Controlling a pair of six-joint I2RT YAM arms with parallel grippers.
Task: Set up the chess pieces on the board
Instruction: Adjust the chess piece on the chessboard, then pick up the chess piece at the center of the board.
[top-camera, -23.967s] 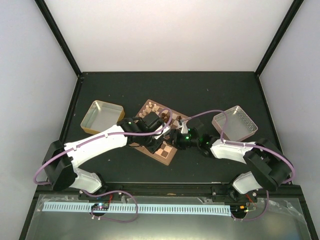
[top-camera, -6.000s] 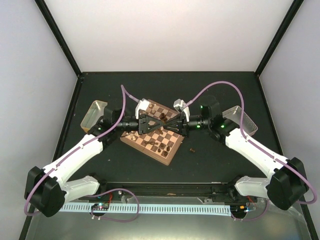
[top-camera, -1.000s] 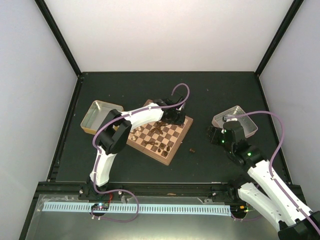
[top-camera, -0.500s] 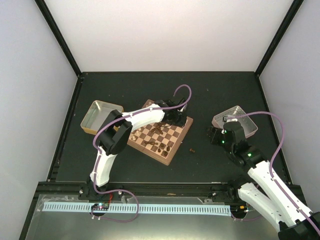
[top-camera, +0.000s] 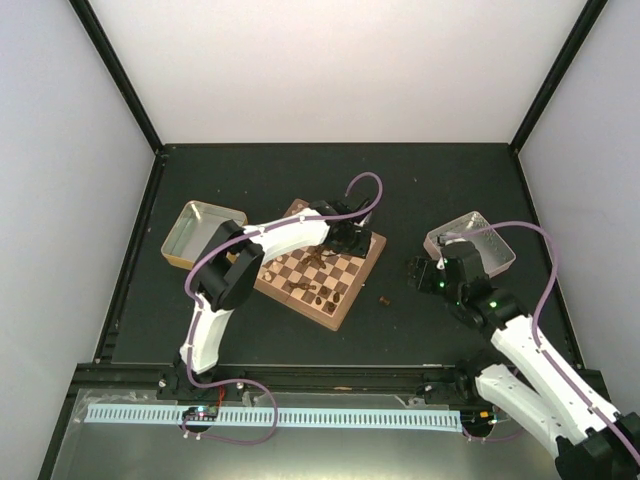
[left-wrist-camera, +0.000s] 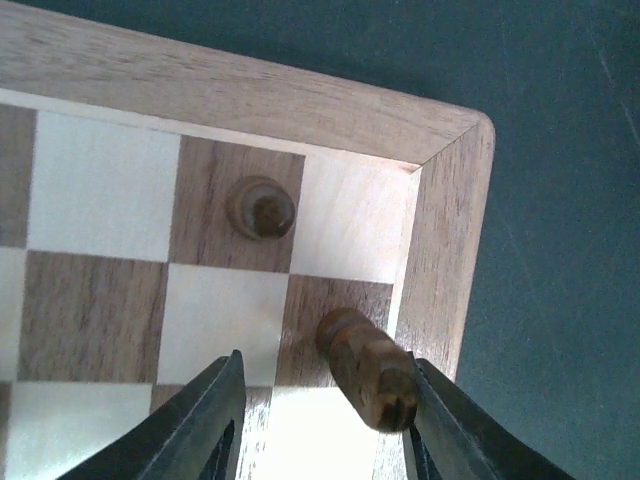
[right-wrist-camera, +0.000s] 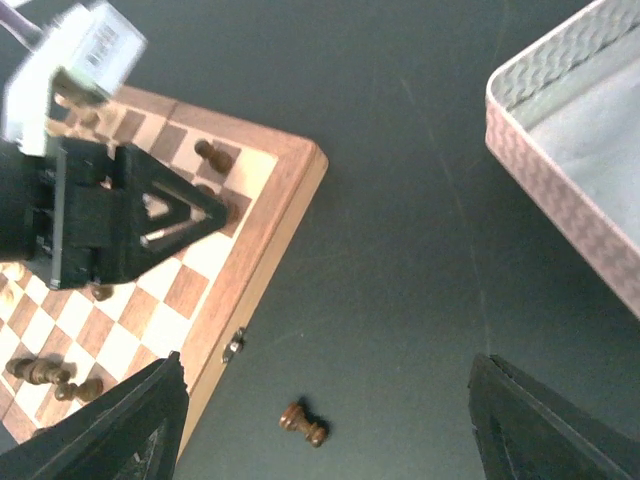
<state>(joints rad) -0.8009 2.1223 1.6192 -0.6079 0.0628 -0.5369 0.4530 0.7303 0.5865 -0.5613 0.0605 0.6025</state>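
Left wrist view, left fingers (left-wrist-camera: 326, 357) partly spread around a small dark brown wooden chessman (left-wrist-camera: 367, 368) leaning beside the right-hand finger on the checkered wooden board (left-wrist-camera: 445, 250), near its corner: rise straight up without brushing it or the upright brown piece (left-wrist-camera: 260, 207) beyond the fingertips; right fingers (right-wrist-camera: 328, 358) wide, empty.

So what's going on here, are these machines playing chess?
They are setting up, not playing. The left gripper is over a corner of the board, its jaws open on either side of a dark brown piece on an edge square. Another dark piece stands upright close by. The right gripper hangs open between the board and a metal tray, above a fallen piece lying on the table.
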